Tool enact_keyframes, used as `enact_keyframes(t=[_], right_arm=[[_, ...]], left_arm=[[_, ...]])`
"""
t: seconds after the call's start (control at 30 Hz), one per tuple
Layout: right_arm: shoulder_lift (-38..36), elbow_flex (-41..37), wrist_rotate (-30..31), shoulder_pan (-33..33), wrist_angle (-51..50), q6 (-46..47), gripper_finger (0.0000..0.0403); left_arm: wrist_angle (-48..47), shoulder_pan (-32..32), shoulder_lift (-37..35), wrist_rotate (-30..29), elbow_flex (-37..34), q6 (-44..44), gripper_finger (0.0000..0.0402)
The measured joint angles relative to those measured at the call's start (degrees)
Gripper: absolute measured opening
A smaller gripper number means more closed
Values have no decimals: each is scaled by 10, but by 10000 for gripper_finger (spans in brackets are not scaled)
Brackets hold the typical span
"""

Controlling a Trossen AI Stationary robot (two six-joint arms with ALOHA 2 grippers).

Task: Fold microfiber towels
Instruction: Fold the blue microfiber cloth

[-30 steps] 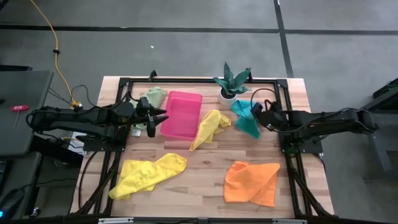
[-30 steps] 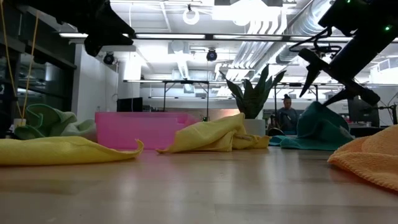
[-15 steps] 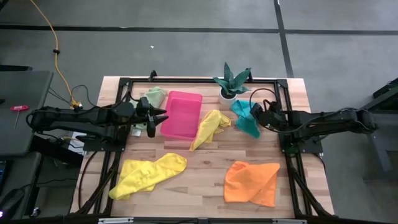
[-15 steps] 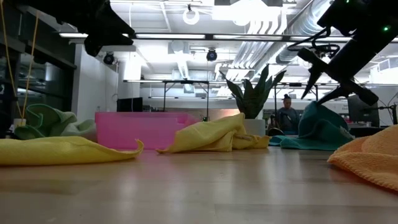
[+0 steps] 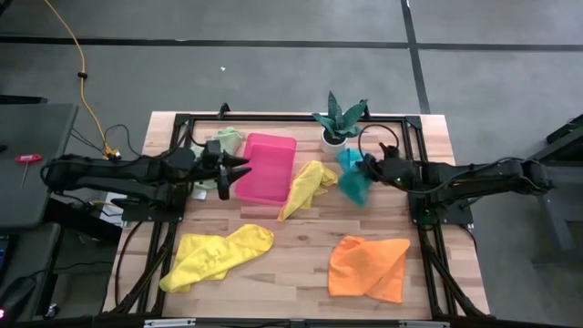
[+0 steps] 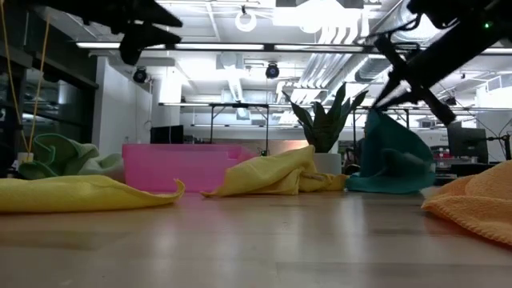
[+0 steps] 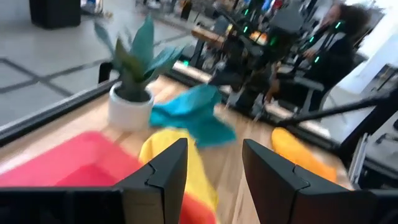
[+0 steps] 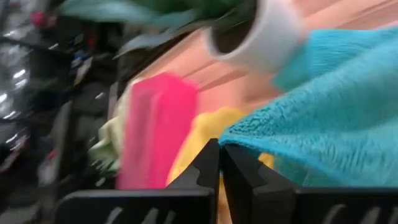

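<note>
Right gripper [image 5: 368, 169] clenched on soft teal microfiber towel [image 5: 352, 182], lifted near the worktop's [image 5: 301, 246] far edge, beside white-potted green plant [image 5: 338, 119]. Left gripper [image 5: 239, 167] part-open, holding nothing, above near-left edge of rigid pink rectangular plastic tray [image 5: 266, 167].

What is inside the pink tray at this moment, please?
In the high view, the pink tray shows only its own pink floor; no towel lies inside. In the low view its front wall hides the inside.
</note>
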Motion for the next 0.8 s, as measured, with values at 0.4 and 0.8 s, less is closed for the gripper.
enact_keyframes(t=[0.4,0.8], right_arm=[[25,0,-11,50,178,12,0],[112,0,33,93,314,46,0]], left_arm=[[86,-38,227,-30,90,126,151],[87,-66,523,-53,337,308,204]])
